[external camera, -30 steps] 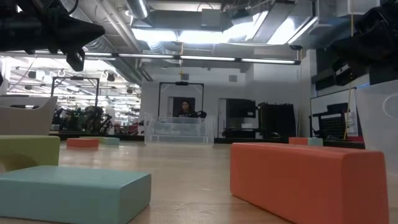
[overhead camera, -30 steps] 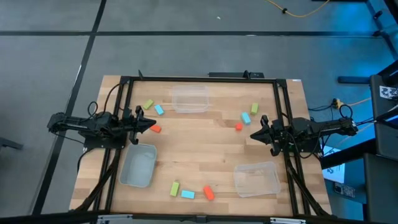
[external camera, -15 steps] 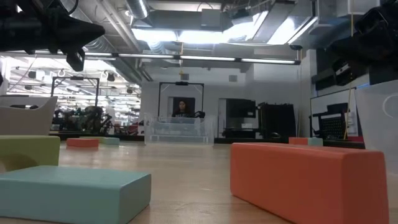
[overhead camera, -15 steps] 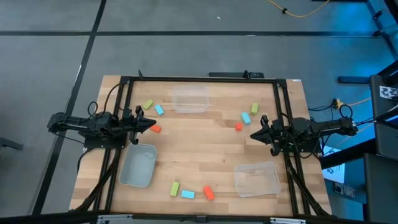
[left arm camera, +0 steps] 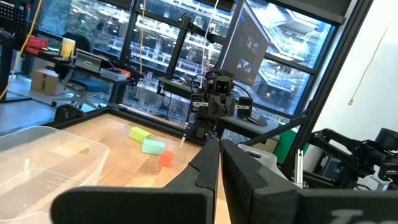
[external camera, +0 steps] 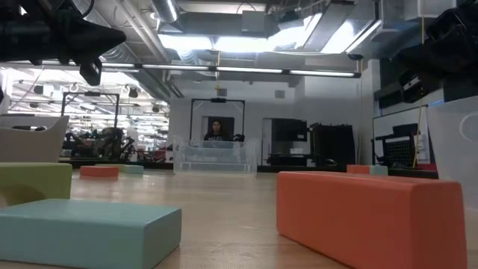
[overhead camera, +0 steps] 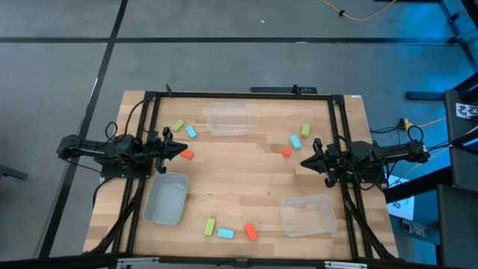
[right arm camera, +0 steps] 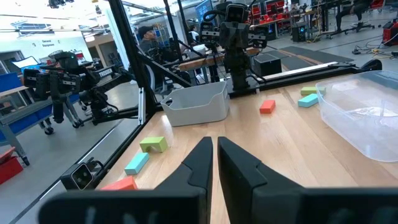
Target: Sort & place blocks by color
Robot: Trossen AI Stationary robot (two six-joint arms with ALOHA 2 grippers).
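Nine small blocks lie flat on the wooden table in three groups. By the far left: yellow-green (overhead camera: 178, 125), cyan (overhead camera: 191, 132), orange-red (overhead camera: 187, 155). By the far right: yellow-green (overhead camera: 305, 130), cyan (overhead camera: 295, 140), orange-red (overhead camera: 287, 152). At the near edge: yellow-green (overhead camera: 210, 226), cyan (overhead camera: 225, 233), orange-red (overhead camera: 251, 232). My left gripper (overhead camera: 181, 152) (left arm camera: 219, 149) hangs shut above the table, its tip beside the left orange-red block. My right gripper (overhead camera: 302, 162) (right arm camera: 215, 149) hangs shut, pointing toward the table's middle, near the right orange-red block.
A clear bin (overhead camera: 228, 119) stands at the far middle, a pale grey bin (overhead camera: 166, 198) at the near left, and a second clear bin (overhead camera: 308, 214) at the near right. A black frame rims the table. A person (external camera: 216, 131) shows far behind the table.
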